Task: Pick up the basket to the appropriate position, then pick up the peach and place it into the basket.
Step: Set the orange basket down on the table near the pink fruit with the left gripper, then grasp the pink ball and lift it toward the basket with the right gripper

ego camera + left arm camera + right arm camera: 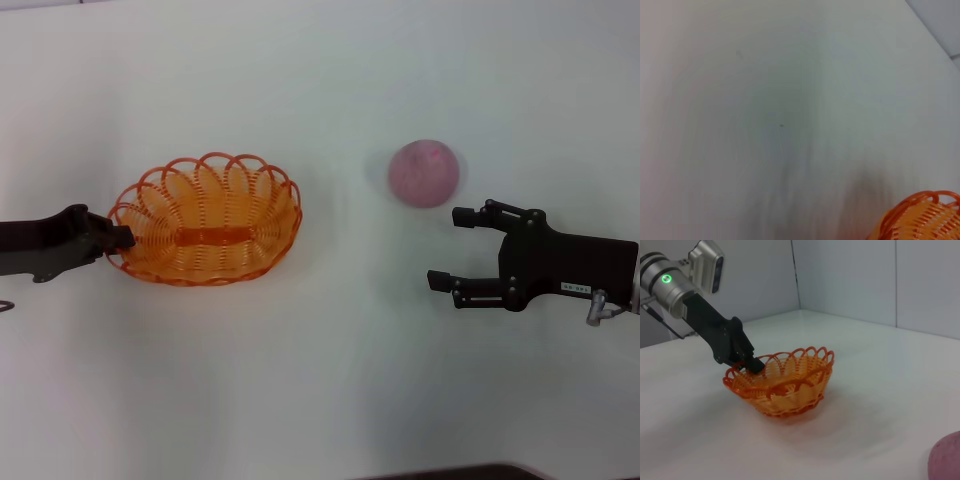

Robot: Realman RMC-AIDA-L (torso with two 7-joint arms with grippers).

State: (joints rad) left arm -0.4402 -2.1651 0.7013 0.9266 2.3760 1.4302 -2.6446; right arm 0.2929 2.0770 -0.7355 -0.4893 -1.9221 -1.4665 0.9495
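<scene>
The orange openwork basket (pixel 252 200) stands on the white table, left of centre. My left gripper (pixel 124 238) is shut on its left rim; the right wrist view shows the dark fingers (pixel 751 363) pinching that rim of the basket (pixel 795 390). A piece of the basket rim (pixel 925 217) shows in the left wrist view. The dusty-pink peach (pixel 425 172) lies on the table to the right of the basket, apart from it. My right gripper (pixel 447 248) is open and empty, just in front and to the right of the peach. An edge of the peach (pixel 946 460) shows in the right wrist view.
The white table (pixel 330 380) carries nothing else in view. Grey wall panels (pixel 865 275) stand behind the table's far edge. A dark edge (pixel 470 472) shows at the table's front.
</scene>
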